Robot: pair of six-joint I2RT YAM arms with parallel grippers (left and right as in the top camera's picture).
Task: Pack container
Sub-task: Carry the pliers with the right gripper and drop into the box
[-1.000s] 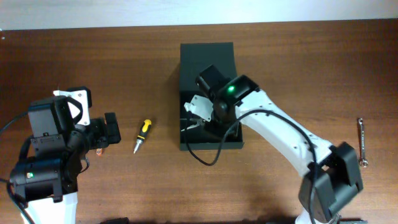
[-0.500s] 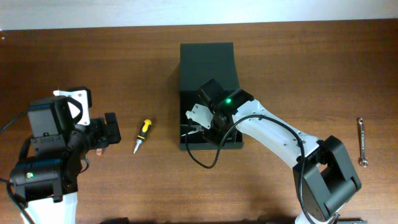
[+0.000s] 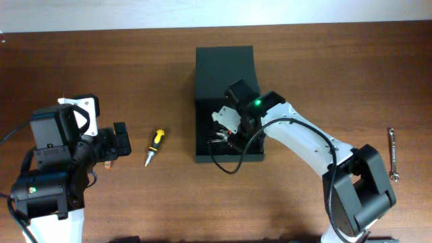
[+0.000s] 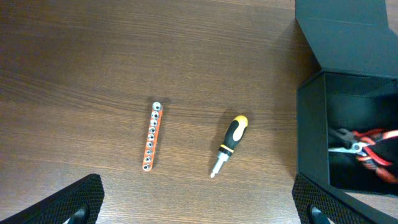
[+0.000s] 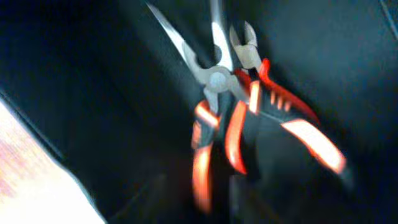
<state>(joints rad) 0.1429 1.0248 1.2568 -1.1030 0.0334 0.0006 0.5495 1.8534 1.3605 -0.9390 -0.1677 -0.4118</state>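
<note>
The container is a dark rectangular box in mid-table, its flap lid open toward the far side. Its near wall shows at the right of the left wrist view, container. Two red-and-black pliers lie inside it, pliers. My right gripper reaches down into the container just above them. The right wrist view is blurred and its fingers do not show. My left gripper hangs open over bare table at the left, left gripper.
A yellow-and-black screwdriver lies left of the container, screwdriver. An orange bit holder lies further left, close to my left gripper. A metal wrench lies near the right table edge.
My right wrist has shifted to the right inside the container. The left arm, screwdriver and wrench have not moved.
</note>
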